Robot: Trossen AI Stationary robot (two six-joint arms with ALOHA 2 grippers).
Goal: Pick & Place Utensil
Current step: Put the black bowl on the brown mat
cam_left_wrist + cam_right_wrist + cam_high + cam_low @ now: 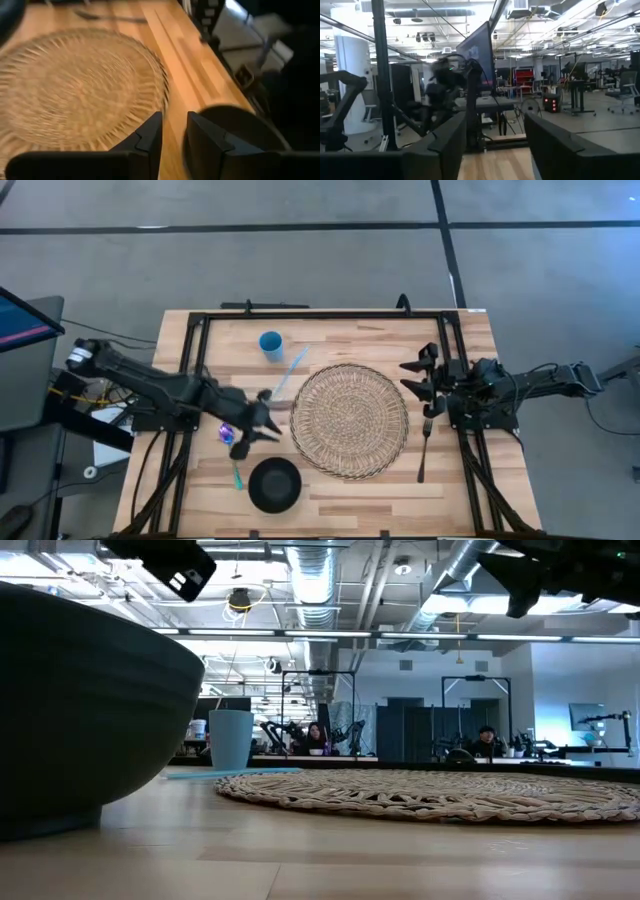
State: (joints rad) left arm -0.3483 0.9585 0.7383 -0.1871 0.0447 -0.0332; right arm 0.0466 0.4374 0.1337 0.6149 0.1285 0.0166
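A dark fork (424, 448) lies flat on the table just right of the round woven placemat (350, 420). A light-blue utensil (289, 371) lies by the blue cup (270, 344). A teal utensil with a purple end (234, 460) lies left of the black bowl (275, 484), partly under my left arm. My left gripper (266, 417) hovers open and empty at the placemat's left edge; its wrist view shows the placemat (75, 85) and the bowl (235, 130). My right gripper (414, 376) is open and empty, above the table right of the placemat and beyond the fork's far end.
A black frame (320, 313) runs along the table's far edge and down both sides. The low view shows the bowl (80, 710) close by on the left, the cup (231, 739) behind it and the placemat (430, 795) across the middle. People sit in the room beyond.
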